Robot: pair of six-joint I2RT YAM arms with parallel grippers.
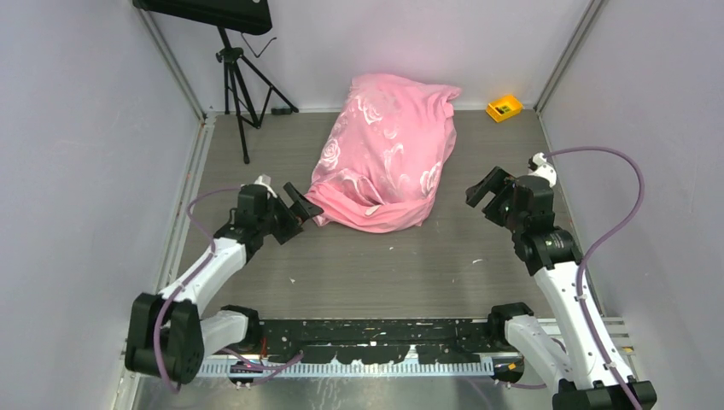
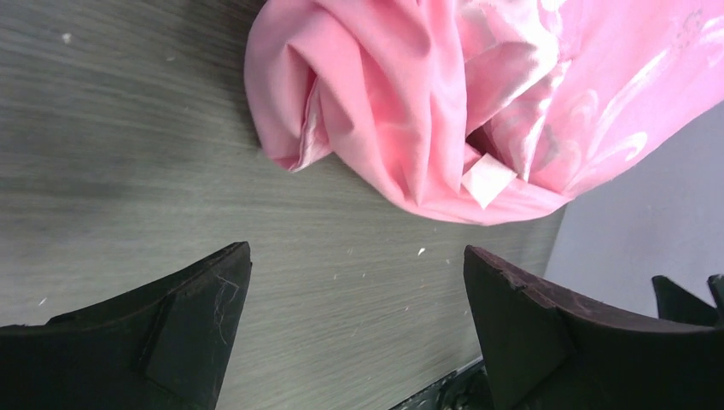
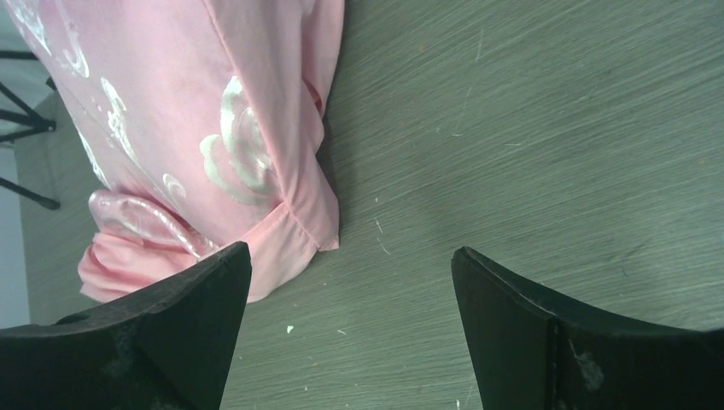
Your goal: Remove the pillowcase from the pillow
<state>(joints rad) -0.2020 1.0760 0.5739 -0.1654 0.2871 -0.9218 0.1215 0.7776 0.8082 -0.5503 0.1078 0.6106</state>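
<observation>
Nearest the lens, black fingers (image 2: 171,342) of the left gripper (image 1: 296,213) spread wide and empty, just beside the folded near corner of the pillowcase (image 1: 384,162). Right gripper (image 1: 487,195) likewise parted, clear of the cloth. Lying bunched on the table (image 1: 384,273), toward the back wall; pillow wholly covered, sack's mouth hard to make out

We can read no text, number, brand or sign in any view. The small pale tag (image 2: 488,179) among the folds of the pillowcase (image 2: 410,102) shows us no print we can make out. The yellow box (image 1: 504,108) at the far edge of the table (image 1: 384,265) is too small for us to read
</observation>
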